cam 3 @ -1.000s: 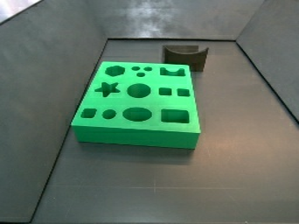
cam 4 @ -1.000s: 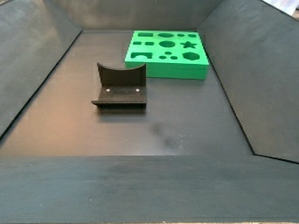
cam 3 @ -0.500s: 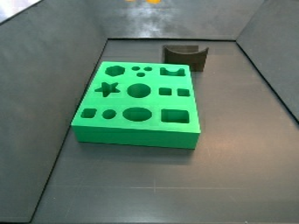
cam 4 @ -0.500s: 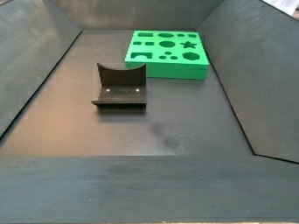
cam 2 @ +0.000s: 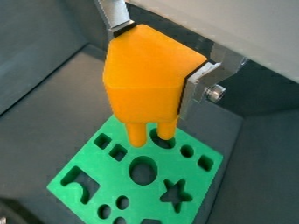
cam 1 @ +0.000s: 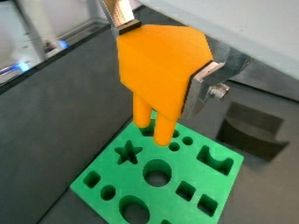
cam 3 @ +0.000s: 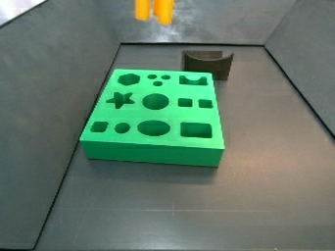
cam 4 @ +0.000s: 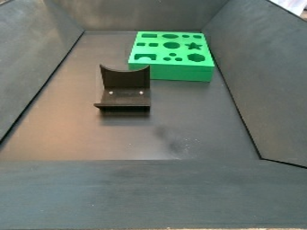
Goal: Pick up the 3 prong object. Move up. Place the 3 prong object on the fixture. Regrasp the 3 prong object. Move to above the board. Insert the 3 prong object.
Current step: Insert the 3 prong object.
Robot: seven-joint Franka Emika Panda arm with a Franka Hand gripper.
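Observation:
My gripper (cam 1: 162,52) is shut on the 3 prong object (cam 1: 158,66), an orange block whose prongs point down. In both wrist views it hangs well above the green board (cam 1: 111,179) with its many cut-out holes. Silver fingers (cam 2: 200,83) press the block's (cam 2: 142,74) two sides, over the board (cam 2: 82,175). In a side view only the orange prong tips (cam 3: 155,10) show at the upper edge, high behind the board (cam 3: 155,116); the gripper itself is out of frame there. The dark fixture (cam 3: 207,62) stands behind the board, with nothing on it (cam 4: 124,90).
Grey walls slope up around the dark floor (cam 3: 197,206) on all sides. The board (cam 4: 174,54) lies near the far wall in a side view, with the fixture (cam 1: 251,127) a short way beside it.
The orange prongs have come down into the upper edge of the side view, where nothing showed one second ago. Board and fixture have not moved.

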